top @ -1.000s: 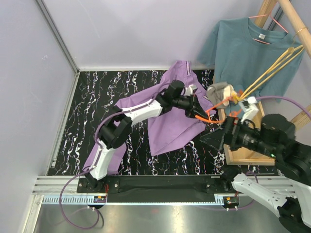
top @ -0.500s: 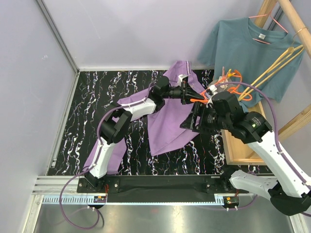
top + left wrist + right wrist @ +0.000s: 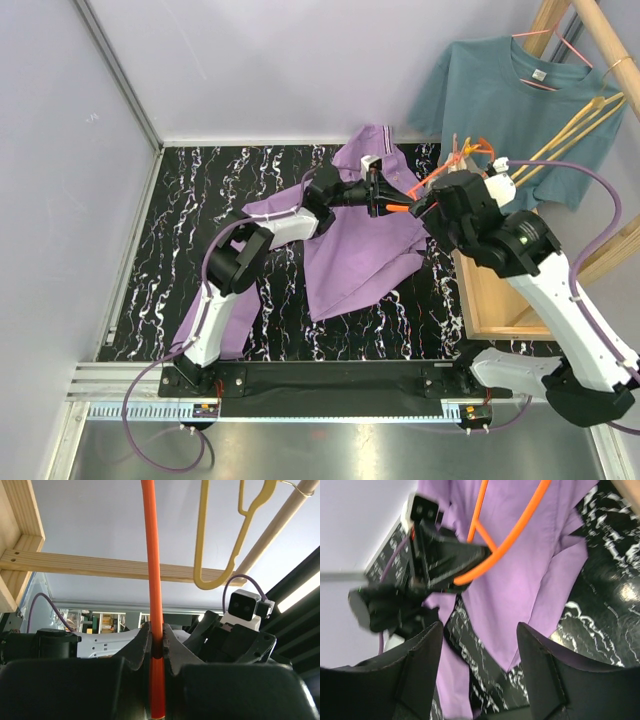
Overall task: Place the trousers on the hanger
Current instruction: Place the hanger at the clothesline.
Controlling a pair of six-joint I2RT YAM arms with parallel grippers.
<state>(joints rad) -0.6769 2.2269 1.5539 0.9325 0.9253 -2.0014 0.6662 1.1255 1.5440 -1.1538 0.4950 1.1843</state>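
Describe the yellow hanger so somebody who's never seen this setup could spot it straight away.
Find the wooden rack on the far right, where a teal shirt hangs. The yellow hanger hangs from its rail next to that shirt. It is thin and bare, like the orange hanger clamped in the left gripper.
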